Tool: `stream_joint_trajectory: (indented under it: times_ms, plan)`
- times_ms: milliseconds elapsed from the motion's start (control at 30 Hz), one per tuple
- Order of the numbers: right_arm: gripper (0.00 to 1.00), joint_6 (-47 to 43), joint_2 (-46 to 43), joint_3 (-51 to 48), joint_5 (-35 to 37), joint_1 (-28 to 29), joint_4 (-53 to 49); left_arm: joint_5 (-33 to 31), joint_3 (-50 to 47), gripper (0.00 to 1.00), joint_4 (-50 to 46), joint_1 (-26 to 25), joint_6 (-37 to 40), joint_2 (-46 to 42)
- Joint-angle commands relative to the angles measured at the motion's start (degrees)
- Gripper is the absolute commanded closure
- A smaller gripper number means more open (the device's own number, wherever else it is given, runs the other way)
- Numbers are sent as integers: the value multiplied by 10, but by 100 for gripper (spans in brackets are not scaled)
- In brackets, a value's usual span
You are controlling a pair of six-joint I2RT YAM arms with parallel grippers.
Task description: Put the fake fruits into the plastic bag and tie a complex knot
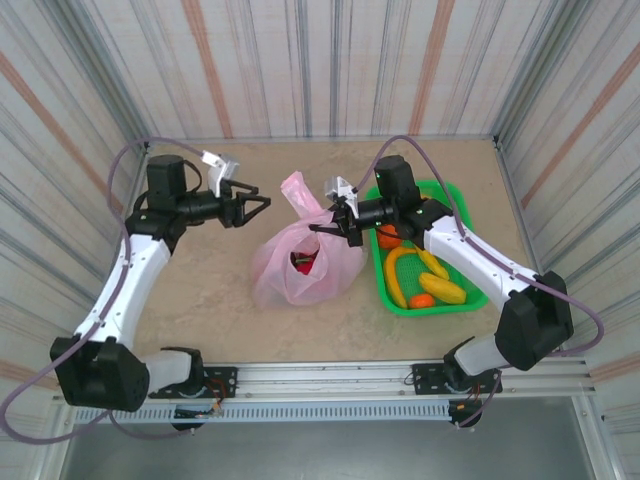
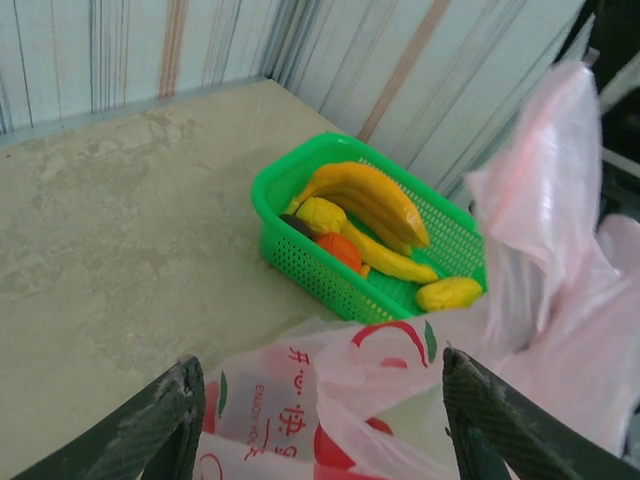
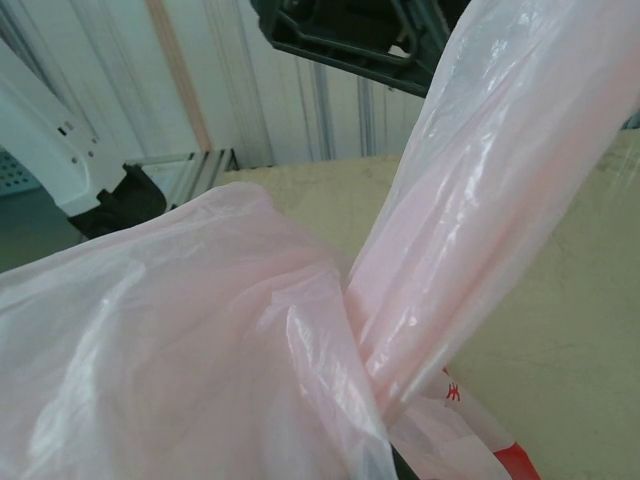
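1. Left gripper [image 1: 262, 208]: jaws spread and empty, just left of the bag's raised handle [image 1: 297, 188]. In the wrist view its fingers [image 2: 170, 420] stand wide apart, with printed plastic beyond them.
2. Right gripper [image 1: 335, 222]: clenched on the bag's upper edge, at the right of the mouth.
3. Bag [image 1: 300, 280]: slumped mid-table [image 1: 210, 300] between the grippers. A red fruit [image 1: 303, 262] shows in its open mouth.
4. Basket [image 1: 470, 215]: just right of the bag, holding bananas [image 1: 395, 275] and orange balls [image 1: 422, 300].
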Motion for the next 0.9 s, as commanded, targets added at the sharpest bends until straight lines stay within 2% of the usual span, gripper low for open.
stream_joint_trajectory:
  times_ms: [0, 233, 433, 600, 700, 867]
  plan:
    - [100, 19, -12, -12, 0, 4, 12, 14, -10, 34, 103, 0, -109, 17]
    - [100, 33, -12, -19, -4, 5, 37, -1, -17, 31, 181, -37, -183, 67]
    - [100, 38, -14, -23, -6, 7, 43, 19, -10, 29, 253, -72, -219, 115]
    - [100, 44, -15, -28, -11, 8, 50, 87, 11, 27, 287, -101, -229, 148]
    - [100, 44, -19, -33, -12, 8, 51, 132, 1, 26, 338, -111, -250, 153]
    - [100, 41, -27, -40, 0, 6, 48, 170, -12, 25, 393, -115, -264, 137]
